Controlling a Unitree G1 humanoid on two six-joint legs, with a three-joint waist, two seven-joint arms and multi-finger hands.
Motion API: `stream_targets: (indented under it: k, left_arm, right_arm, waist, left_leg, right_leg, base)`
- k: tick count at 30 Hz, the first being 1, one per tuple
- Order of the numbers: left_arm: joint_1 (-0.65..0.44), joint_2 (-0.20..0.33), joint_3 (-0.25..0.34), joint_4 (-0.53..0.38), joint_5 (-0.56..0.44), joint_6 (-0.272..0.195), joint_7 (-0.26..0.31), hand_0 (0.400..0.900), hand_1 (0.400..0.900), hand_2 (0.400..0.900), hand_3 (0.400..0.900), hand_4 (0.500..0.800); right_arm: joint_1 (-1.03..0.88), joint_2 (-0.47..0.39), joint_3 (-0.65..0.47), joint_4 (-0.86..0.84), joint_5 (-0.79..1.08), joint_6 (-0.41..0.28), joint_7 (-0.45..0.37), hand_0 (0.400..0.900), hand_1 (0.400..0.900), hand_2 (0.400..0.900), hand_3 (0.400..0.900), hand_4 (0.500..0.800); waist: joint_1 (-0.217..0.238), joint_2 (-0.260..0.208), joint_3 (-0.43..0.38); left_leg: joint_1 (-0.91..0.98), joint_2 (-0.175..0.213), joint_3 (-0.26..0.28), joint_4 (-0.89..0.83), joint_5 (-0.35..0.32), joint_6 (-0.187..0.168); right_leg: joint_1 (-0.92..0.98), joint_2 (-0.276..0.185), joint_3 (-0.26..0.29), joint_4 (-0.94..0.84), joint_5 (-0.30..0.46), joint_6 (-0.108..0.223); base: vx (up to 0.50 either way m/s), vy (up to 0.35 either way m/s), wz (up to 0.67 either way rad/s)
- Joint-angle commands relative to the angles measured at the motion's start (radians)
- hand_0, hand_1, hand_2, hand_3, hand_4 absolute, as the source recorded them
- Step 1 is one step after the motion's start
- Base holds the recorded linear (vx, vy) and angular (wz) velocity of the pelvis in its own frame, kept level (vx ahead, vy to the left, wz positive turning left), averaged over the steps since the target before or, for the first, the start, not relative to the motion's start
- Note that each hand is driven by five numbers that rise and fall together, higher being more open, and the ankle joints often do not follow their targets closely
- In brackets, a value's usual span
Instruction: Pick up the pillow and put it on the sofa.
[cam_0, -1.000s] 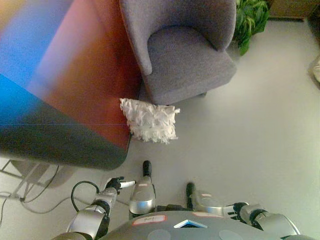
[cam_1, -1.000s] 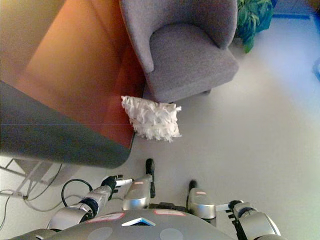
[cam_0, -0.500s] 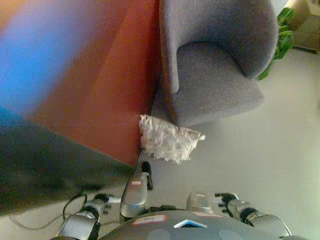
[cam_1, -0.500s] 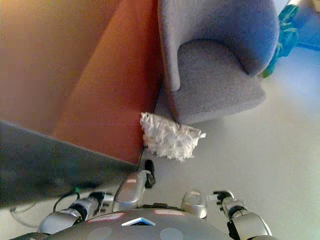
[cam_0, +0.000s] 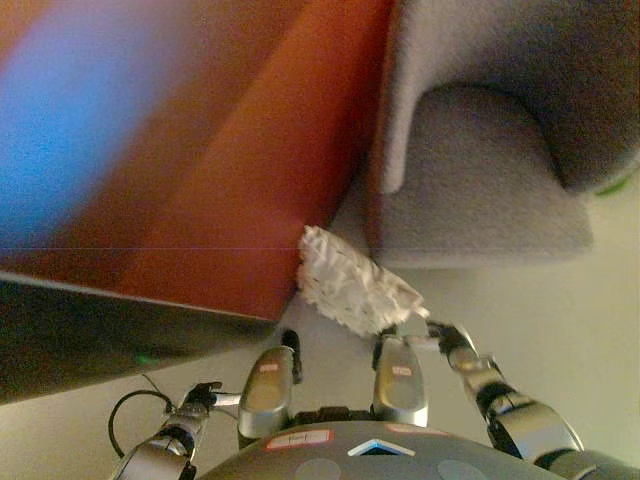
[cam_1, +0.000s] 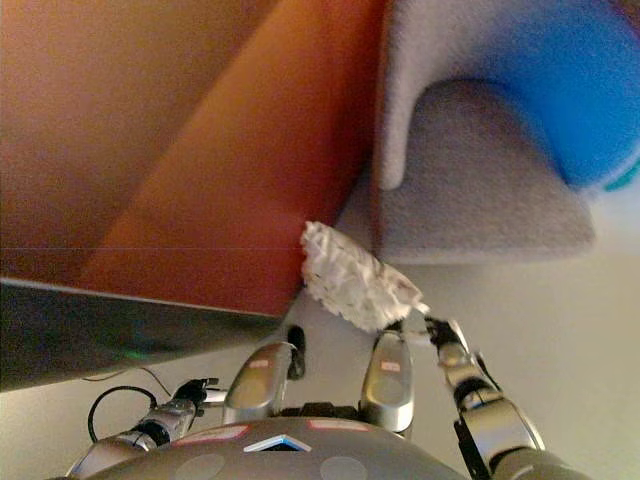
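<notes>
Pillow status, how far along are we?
Nothing is done yet: the white pillow lies on the floor, at the corner of the orange-brown wall, just in front of the grey armchair. In hand: the right robot hand is at the pillow's near edge, grip unclear. The left robot hand hangs low. Left: grasp, lift and set it on the seat.

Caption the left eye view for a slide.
Right hand reaches the corner of the white pillow on the floor beside the grey armchair.

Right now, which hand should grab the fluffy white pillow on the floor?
Right hand: it reaches up beside the fluffy white pillow. The left hand hangs low, farther away.
</notes>
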Motion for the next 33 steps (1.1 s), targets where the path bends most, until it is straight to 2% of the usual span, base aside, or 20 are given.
stream_targets:
  k: [1,7,10,15,28,33]
  left_arm:
    - [-0.091,0.002,-0.017,0.024,0.035,-0.045,-0.009,0.9,0.9,0.9,0.9,0.8]
    - [-0.124,0.009,-0.066,-0.001,0.018,-0.063,-0.022,0.9,0.9,0.9,0.9,0.8]
    - [-0.137,0.018,-0.083,-0.022,-0.005,-0.064,-0.036,0.9,0.9,0.9,0.9,0.8]
    - [-0.147,0.011,-0.103,-0.044,-0.036,-0.082,-0.051,0.9,0.9,0.9,0.9,0.8]
    - [-0.124,-0.028,-0.165,-0.112,-0.196,-0.16,-0.042,0.9,0.9,0.9,0.9,0.8]
    - [-0.105,-0.033,-0.171,-0.152,-0.253,-0.185,-0.038,0.9,0.9,0.9,0.9,0.8]
  right_arm:
    - [-0.059,-0.054,0.02,-0.001,0.044,-0.005,-0.037,0.9,0.9,0.9,0.9,0.8]
    - [-0.183,-0.116,0.048,-0.034,0.057,0.026,-0.058,0.9,0.9,0.9,0.9,0.8]
    - [-0.259,-0.173,0.065,-0.04,0.061,0.063,-0.003,0.9,0.9,0.9,0.9,0.8]
    - [-0.342,-0.241,0.081,-0.039,0.072,0.079,0.042,0.9,0.9,0.9,0.9,0.8]
    - [-0.58,-0.385,0.156,-0.048,0.025,0.141,0.198,0.9,0.9,0.9,0.9,0.8]
    - [-0.655,-0.431,0.187,-0.042,-0.006,0.157,0.226,0.9,0.9,0.9,0.9,0.8]
  waist:
    - [-0.017,0.047,0.017]
    - [-0.01,0.108,0.064]
    - [-0.009,0.148,0.088]
    - [-0.003,0.193,0.119]
    - [0.016,0.285,0.199]
    - [0.023,0.322,0.227]
  left_leg:
    - [0.097,0.052,-0.112,-0.133,0.026,-0.011]
    - [0.066,0.019,-0.137,-0.127,0.032,-0.02]
    - [0.037,0.003,-0.142,-0.095,0.027,-0.024]
    - [-0.007,-0.023,-0.145,-0.053,0.023,-0.029]
    - [-0.183,-0.08,-0.113,0.073,0.016,-0.031]
    - [-0.247,-0.097,-0.094,0.114,0.016,-0.034]
  right_leg:
    - [-0.011,-0.109,-0.002,-0.118,0.162,0.033]
    - [-0.078,-0.15,0.008,-0.053,0.159,0.036]
    - [-0.11,-0.174,0.02,-0.015,0.149,0.035]
    - [-0.125,-0.2,0.031,0.011,0.133,0.033]
    - [-0.233,-0.232,0.073,0.087,0.091,0.018]
    - [-0.267,-0.243,0.088,0.106,0.081,0.01]
  base:
    - [-0.04,-0.057,0.19]
    - [-0.01,0.033,0.16]
    - [-0.03,0.08,0.11]
    - [-0.03,0.104,0.07]
    - [-0.05,0.108,-0.02]
    - [-0.04,0.112,0.0]
